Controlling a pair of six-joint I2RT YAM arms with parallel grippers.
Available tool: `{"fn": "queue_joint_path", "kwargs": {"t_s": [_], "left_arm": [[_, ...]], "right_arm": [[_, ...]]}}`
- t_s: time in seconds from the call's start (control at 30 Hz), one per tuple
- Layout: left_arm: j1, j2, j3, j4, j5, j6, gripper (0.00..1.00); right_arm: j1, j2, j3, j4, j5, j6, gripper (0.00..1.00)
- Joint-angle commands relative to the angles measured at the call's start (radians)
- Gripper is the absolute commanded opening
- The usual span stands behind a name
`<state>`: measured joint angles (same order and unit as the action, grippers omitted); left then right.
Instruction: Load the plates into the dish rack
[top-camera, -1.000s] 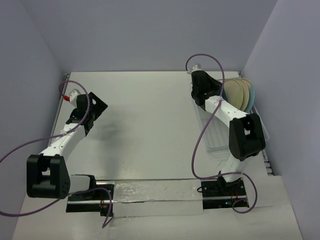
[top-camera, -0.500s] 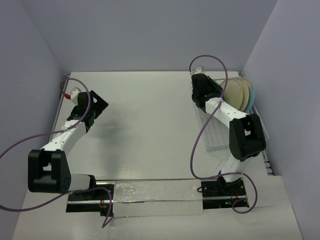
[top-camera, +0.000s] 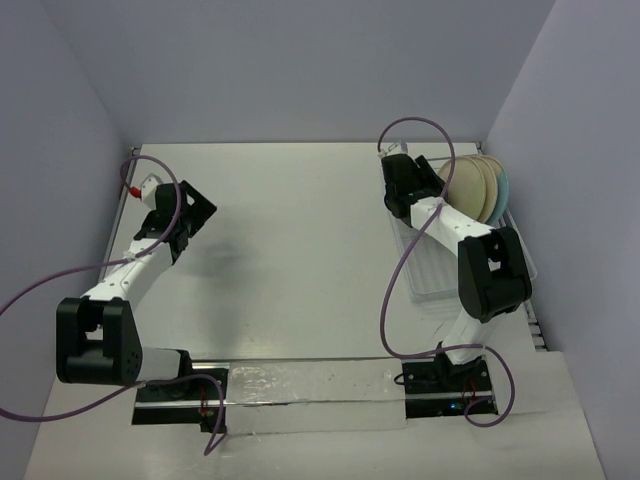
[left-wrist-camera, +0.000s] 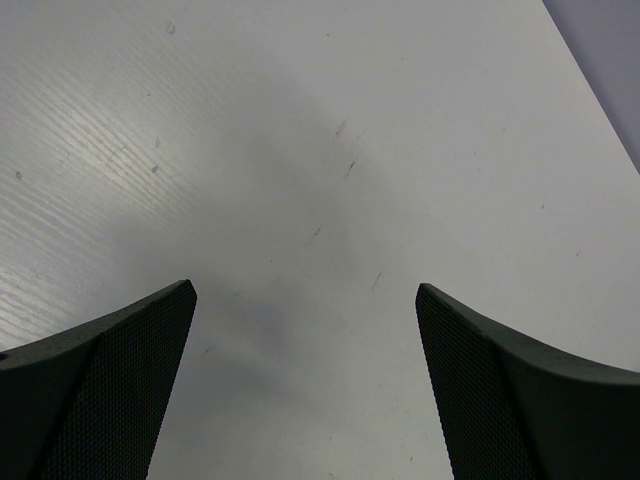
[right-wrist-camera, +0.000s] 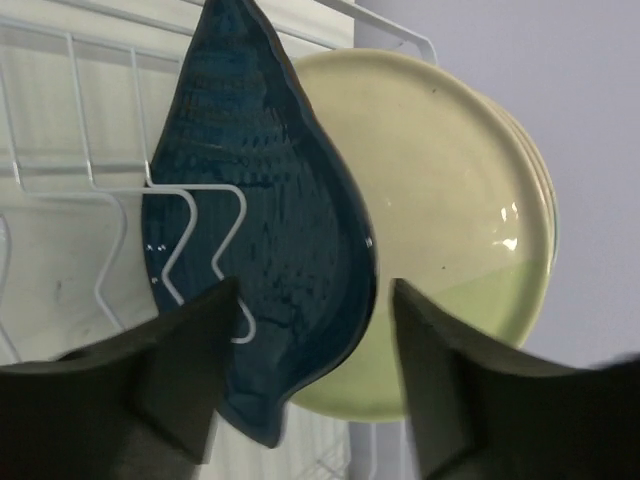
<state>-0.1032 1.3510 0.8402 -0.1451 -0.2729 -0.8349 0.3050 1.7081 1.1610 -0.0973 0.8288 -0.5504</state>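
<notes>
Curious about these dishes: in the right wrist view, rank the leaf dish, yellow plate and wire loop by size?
1-2. Dark teal leaf-shaped dish and pale yellow plate: look alike; the dish is nearer, the plate partly hidden.
3. Wire loop of the dish rack.

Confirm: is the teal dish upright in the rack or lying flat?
Upright: the teal dish stands on edge among the rack wires, beside the yellow plate.

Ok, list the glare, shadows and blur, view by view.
Top external: even light, a soft shadow on the table beside the left arm. Left wrist: streaky sheen upper left, a dim shadow mid-frame. Right wrist: a small glare spot on the pale yellow plate, the leaf-shaped dish sharp, the right hand's fingers blurred.
</notes>
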Motion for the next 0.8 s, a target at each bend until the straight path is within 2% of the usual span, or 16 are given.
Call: {"fn": "queue_joint_path", "kwargs": {"t_s": [0.0, 0.03, 0.1, 0.2, 0.3, 0.47, 0.53, 0.67, 0.77], "left_arm": [[-0.004, -0.02, 0.054, -0.003, -0.005, -0.001, 0.99], [-0.005, -0.02, 0.056, -0.002, -0.005, 0.001, 0.99], [-0.007, -0.022, 0.06, 0.003, 0.0, 0.007, 0.99], [-0.013, -0.028, 0.066, 0.017, 0.014, 0.017, 0.99], [-0.024, -0.042, 0.071, 0.038, 0.031, 0.034, 0.99], [-0.047, -0.039, 0.122, 0.044, 0.06, 0.07, 0.99], [-0.066, -0.039, 0.143, 0.036, 0.039, 0.081, 0.99], [-0.09, -0.058, 0.163, 0.024, 0.024, 0.106, 0.99], [-0.094, -0.099, 0.133, 0.054, 0.029, 0.118, 0.99]], "right_arm": [[0.004, -0.003, 0.071, -0.008, 0.031, 0.049, 0.86], [0.004, -0.012, 0.084, -0.008, 0.037, 0.053, 0.93], [0.003, -0.023, 0.114, -0.009, 0.043, 0.057, 0.99], [0.003, -0.067, 0.16, -0.022, 0.024, 0.067, 1.0], [0.003, -0.116, 0.239, -0.098, -0.064, 0.123, 1.0], [0.0, -0.182, 0.425, -0.274, -0.327, 0.322, 1.0], [-0.005, -0.198, 0.482, -0.306, -0.382, 0.422, 1.0], [-0.024, -0.255, 0.492, -0.315, -0.514, 0.644, 1.0], [-0.025, -0.302, 0.458, -0.337, -0.551, 0.774, 1.0]]}}
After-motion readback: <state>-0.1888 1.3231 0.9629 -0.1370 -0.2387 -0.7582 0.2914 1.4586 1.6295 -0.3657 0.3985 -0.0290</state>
